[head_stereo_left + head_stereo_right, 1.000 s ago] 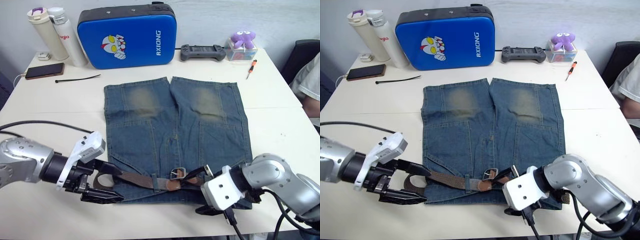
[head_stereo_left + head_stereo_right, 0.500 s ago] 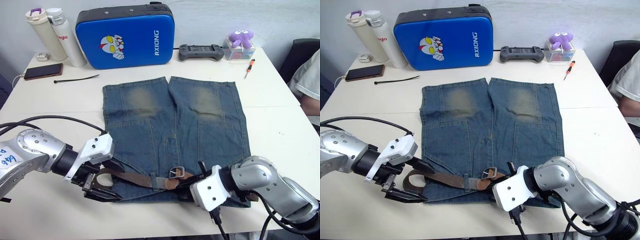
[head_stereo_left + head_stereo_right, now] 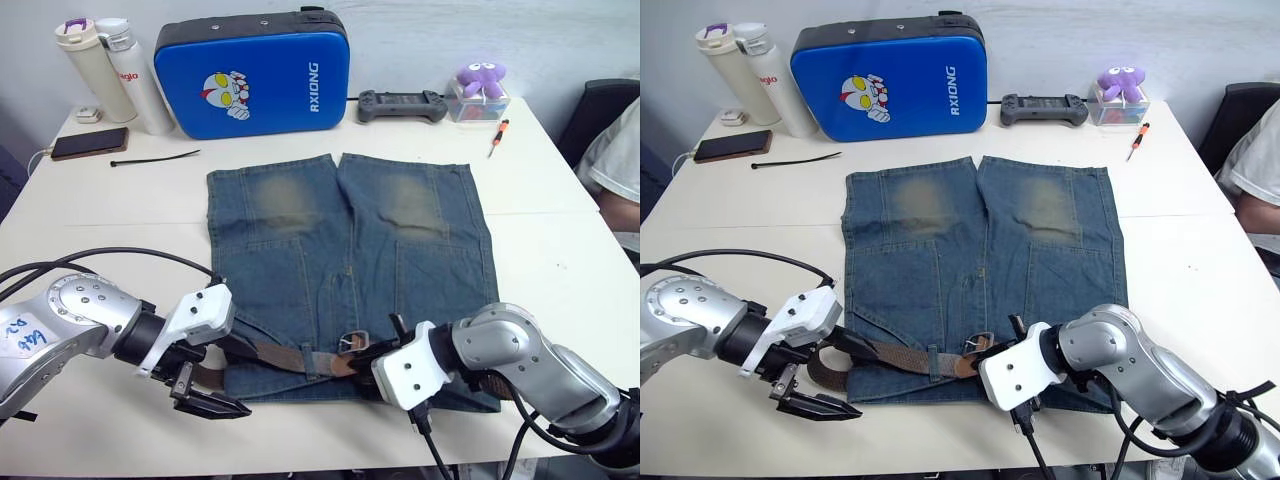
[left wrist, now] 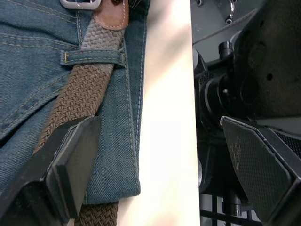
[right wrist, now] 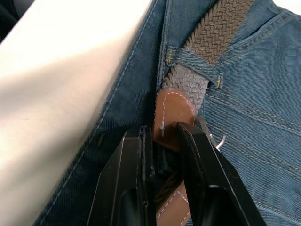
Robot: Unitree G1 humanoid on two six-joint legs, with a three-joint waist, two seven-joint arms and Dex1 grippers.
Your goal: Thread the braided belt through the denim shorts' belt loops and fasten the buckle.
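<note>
Tan leather end of the braided belt [image 5: 175, 109] is being closed in on by the right claw [image 5: 162, 141], while the left claw [image 4: 155, 155] is gaping wide over the denim shorts [image 3: 340, 240].

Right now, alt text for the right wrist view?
The right pincer is closing on the tan leather end of the braided belt, just past a belt loop on the denim shorts. White table lies alongside.

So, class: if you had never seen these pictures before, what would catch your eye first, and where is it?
First, the faded denim shorts spread flat mid-table, a braided belt lying along the waistband at the near edge. Both pincers work there: the right pincer is closing on the belt's tan leather end beside the buckle, the left pincer gapes open over the strap. Behind, a bright blue case stands upright.
</note>
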